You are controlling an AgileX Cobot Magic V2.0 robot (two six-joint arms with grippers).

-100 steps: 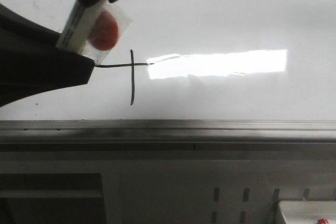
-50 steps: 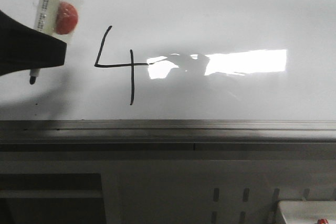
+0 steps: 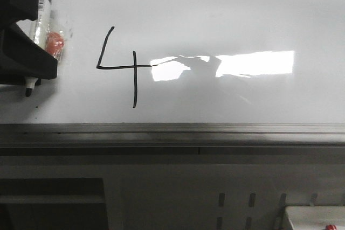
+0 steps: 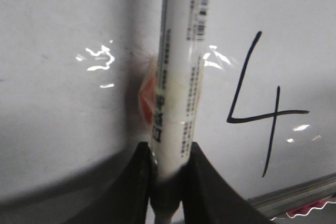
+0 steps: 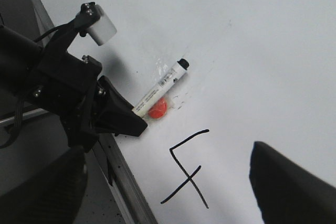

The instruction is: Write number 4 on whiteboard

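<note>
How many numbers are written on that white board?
1: a single number 4, drawn near the lower edge of the whiteboard, right of the marker held by the left gripper.

left gripper (image 4: 169, 182) clamps a white marker (image 4: 181, 77) between its two black fingers (image 4: 134, 192), marker body running up out of frame, barcode label near its upper part. a red-orange blob in clear wrap (image 4: 147, 95) sits against the marker's side, partly hidden behind it. the whiteboard (image 4: 63, 103) fills the background, glossy, with small light glints. a black number 4 (image 4: 262, 111) is drawn on it beside the marker, apart from it: slanted stroke, horizontal bar, vertical stem. grey rail (image 4: 294, 195) runs along the board edge near the 4's stem end.
</note>
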